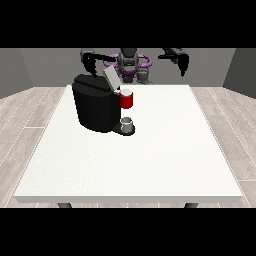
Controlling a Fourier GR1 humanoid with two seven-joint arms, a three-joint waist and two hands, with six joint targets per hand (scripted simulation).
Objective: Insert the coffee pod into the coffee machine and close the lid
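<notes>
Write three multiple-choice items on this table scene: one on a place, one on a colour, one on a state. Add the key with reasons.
1. Where on the table does the coffee machine stand?
A. at the view's left
B. at the view's right
C. at the near edge

2. What colour is the front part over the cup?
A. blue
B. red
C. green

3. How is the lid?
A. shut flat
B. raised open
C. lying on the table

Key: 1 A, it sits left of centre; 2 B, it shows red; 3 B, the grey flap tilts upward.
</notes>
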